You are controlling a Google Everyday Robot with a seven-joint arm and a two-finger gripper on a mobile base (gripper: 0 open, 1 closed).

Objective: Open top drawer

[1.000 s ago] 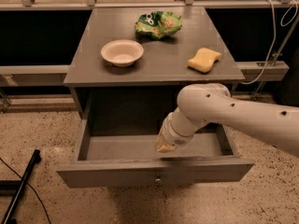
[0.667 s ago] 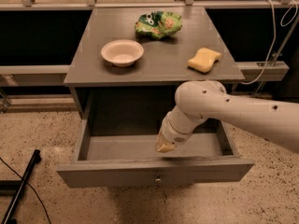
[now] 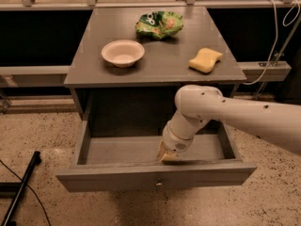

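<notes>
**Top drawer pulled out, gripper low inside it**

The top drawer (image 3: 103, 179) stands well out toward the near side of the grey cabinet (image 3: 155, 72). Its small round knob (image 3: 159, 184) sits at the centre of the front panel. The white arm (image 3: 235, 114) reaches in from the right and bends down over the drawer's right half. The gripper (image 3: 168, 156) is inside the drawer at its near edge, just behind the front panel and slightly right of the knob. Whether it is clenched or released cannot be told.

On the cabinet top lie a white bowl (image 3: 122, 52) at the left, a crumpled green bag (image 3: 159, 24) at the far side and a yellow sponge (image 3: 205, 60) at the right. A pale cable (image 3: 278, 29) hangs at the far right, and a black bar (image 3: 19, 192) lies on the speckled floor (image 3: 42, 135) at the near left.
</notes>
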